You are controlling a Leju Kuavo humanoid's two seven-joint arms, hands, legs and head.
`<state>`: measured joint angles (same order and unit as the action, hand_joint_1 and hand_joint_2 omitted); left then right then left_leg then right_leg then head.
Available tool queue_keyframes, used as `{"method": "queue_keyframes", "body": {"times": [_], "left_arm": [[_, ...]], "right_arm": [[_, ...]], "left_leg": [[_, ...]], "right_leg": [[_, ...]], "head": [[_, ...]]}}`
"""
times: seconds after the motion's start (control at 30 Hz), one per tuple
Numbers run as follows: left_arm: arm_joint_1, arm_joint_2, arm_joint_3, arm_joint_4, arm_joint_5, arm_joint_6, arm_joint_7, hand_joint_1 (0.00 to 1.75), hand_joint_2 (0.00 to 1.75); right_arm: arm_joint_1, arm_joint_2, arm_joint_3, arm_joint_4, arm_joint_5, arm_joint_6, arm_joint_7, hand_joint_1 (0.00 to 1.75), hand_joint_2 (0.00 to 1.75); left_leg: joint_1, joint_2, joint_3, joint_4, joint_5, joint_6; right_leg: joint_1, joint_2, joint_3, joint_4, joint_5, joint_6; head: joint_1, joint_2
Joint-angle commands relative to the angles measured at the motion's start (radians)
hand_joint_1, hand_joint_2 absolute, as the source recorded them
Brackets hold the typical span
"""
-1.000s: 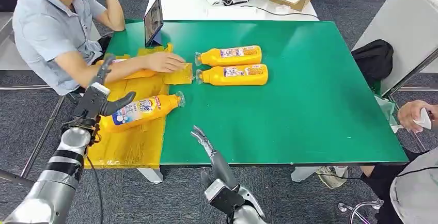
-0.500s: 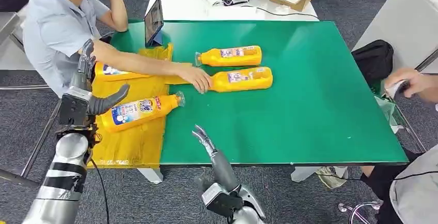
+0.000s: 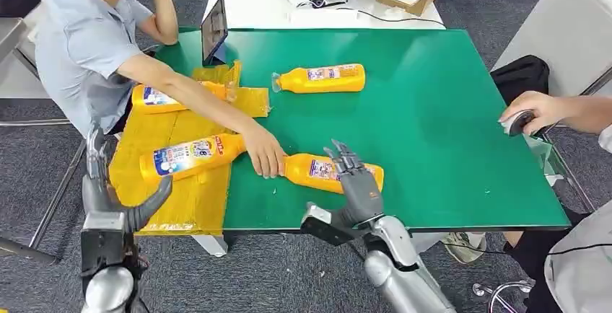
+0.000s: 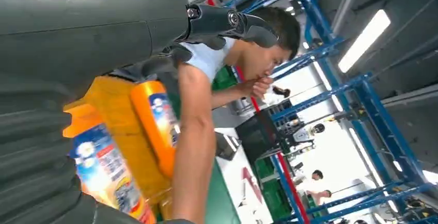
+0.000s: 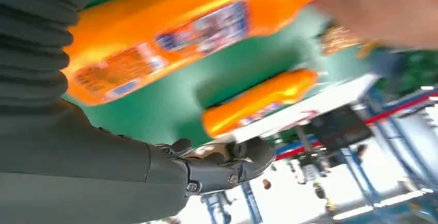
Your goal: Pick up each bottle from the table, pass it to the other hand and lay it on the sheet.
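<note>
Right hand reaching over the next bottle near the bench's front edge.

Its fingers are spreading above the bottle, apparently not yet closing; a person's hand is gripping the neck. Next comes wrapping the body. Left hand is hanging spread, empty, beside the sheet, where two bottles are lying.
</note>
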<state>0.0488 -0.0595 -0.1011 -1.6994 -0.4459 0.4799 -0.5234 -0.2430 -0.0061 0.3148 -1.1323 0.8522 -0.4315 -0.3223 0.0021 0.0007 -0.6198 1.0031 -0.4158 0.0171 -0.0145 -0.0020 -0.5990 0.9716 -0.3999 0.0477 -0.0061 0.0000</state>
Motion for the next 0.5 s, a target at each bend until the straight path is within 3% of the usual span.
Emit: {"method": "queue_keyframes", "body": {"times": [0.03,0.2,0.5], "left_arm": [[0.019,-0.026,0.011,0.023,-0.013,0.003,-0.003,0.00,1.75],[0.019,-0.025,0.011,0.022,-0.014,0.003,-0.002,0.00,1.75],[-0.020,0.001,-0.006,0.066,-0.035,0.011,-0.004,0.00,1.75]], "right_arm": [[-0.148,-0.006,-0.092,0.243,0.012,-0.001,-0.008,0.00,1.75],[-0.153,-0.002,-0.090,0.260,0.013,0.003,-0.007,0.00,1.75],[-0.358,0.021,-0.090,0.615,0.021,0.095,0.062,0.00,1.75]], "left_leg": [[0.000,0.002,0.005,0.000,-0.002,-0.001],[0.000,0.000,0.004,0.000,-0.001,-0.001],[0.000,0.003,0.006,0.000,-0.001,-0.001]], "right_leg": [[0.000,0.002,0.005,0.000,-0.001,-0.002],[0.001,0.001,0.004,0.000,-0.001,-0.001],[0.000,0.003,0.005,0.001,-0.001,-0.002]], "head": [[0.000,0.000],[0.000,0.000],[0.000,0.000]]}}
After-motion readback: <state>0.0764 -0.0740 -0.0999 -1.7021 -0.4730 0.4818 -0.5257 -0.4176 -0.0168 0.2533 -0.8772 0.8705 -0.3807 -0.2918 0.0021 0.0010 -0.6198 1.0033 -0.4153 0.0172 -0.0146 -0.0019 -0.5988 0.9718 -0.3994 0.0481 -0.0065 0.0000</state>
